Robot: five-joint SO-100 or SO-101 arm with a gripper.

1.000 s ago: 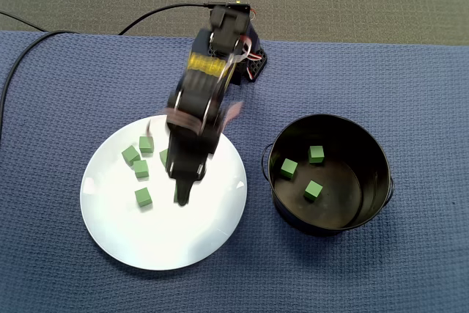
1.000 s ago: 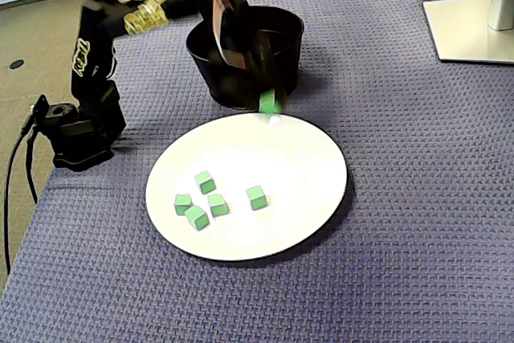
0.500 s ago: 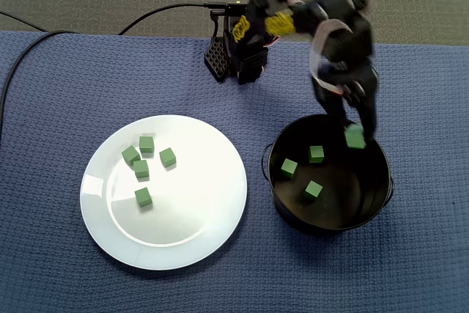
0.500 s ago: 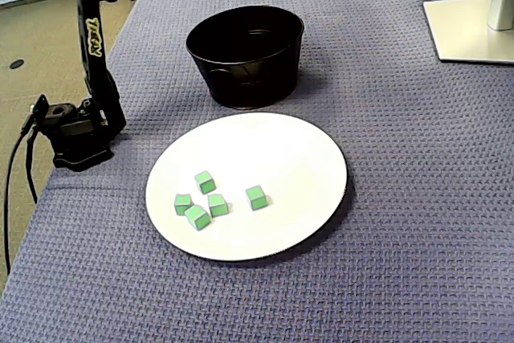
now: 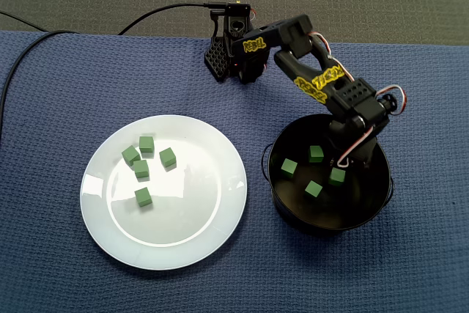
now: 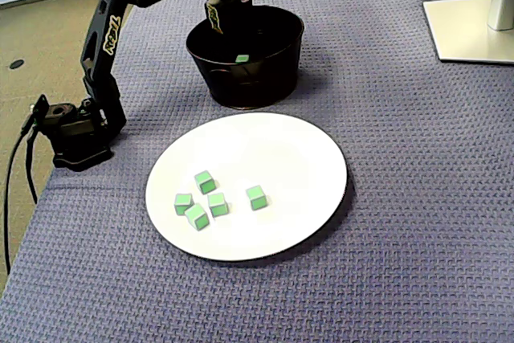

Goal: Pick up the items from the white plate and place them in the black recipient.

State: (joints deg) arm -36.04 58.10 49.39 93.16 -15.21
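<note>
The gripper sat inside the black pot; whether it gripped the green cube was unclear; withdrawing might clip the rim.

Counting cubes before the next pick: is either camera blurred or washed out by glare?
In a fixed view, no blur: the arm and the five green cubes on the white plate are sharp, with only soft sheen near the plate's left rim. In a fixed view, the black pot is dark inside; just one cube shows there.
</note>
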